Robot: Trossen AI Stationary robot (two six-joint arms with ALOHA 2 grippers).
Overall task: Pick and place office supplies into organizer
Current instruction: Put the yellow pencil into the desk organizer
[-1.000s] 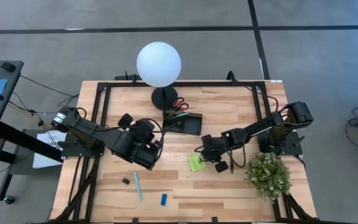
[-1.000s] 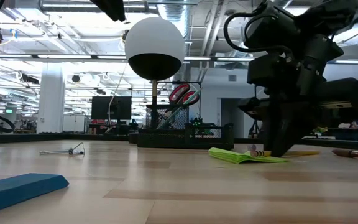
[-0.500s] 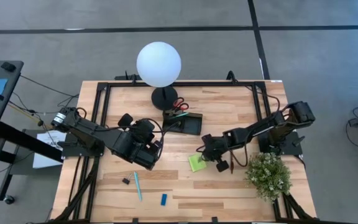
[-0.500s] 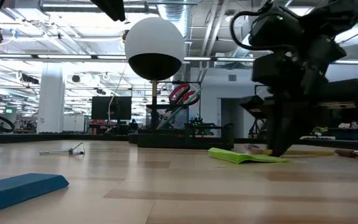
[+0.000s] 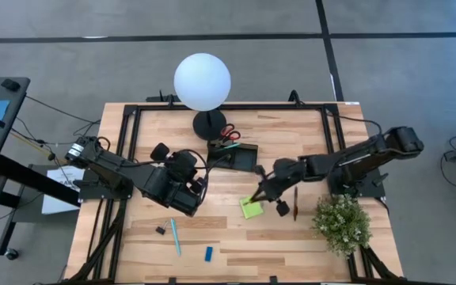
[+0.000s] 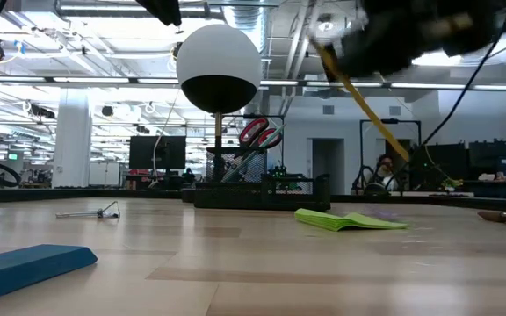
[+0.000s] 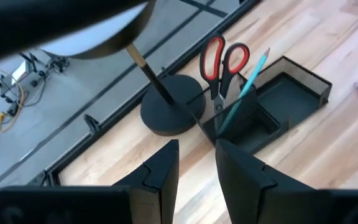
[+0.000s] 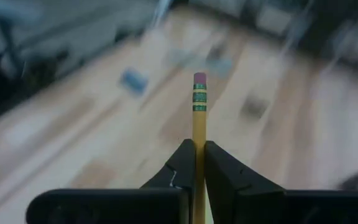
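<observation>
My right gripper (image 5: 269, 188) is raised above the table beside the lime-green sticky pad (image 5: 251, 208), shut on a yellow pencil (image 6: 363, 101). The black organizer (image 5: 236, 156) stands near the lamp base; red-handled scissors (image 7: 221, 59) and a light-blue pen (image 7: 244, 90) stand upright in it. My left gripper (image 5: 196, 190) waits left of the organizer, open and empty. Flat on the table lie a second light-blue pen (image 5: 174, 236), a blue eraser (image 5: 209, 253), a black clip (image 5: 161, 229) and a brown pencil (image 5: 295, 203). My right gripper pinches the yellow pencil between its two fingers along the shaft (image 8: 199, 134). The pink eraser end (image 8: 199, 78) sticks out past the fingertips. The pencil is lifted clear of the table and slants downward in the low view.
The white globe lamp (image 5: 203, 81) on its round black base (image 5: 209, 123) stands just behind the organizer. A green potted plant (image 5: 341, 222) sits at the table's near right. Bare wood lies between the two arms and along the near edge.
My right gripper has risen from the table beside the sticky pad and swung toward the organizer, tipping as it went. It has kept shut on the yellow pencil, which now hangs clear of the table. The sticky pad has stayed where it was.
</observation>
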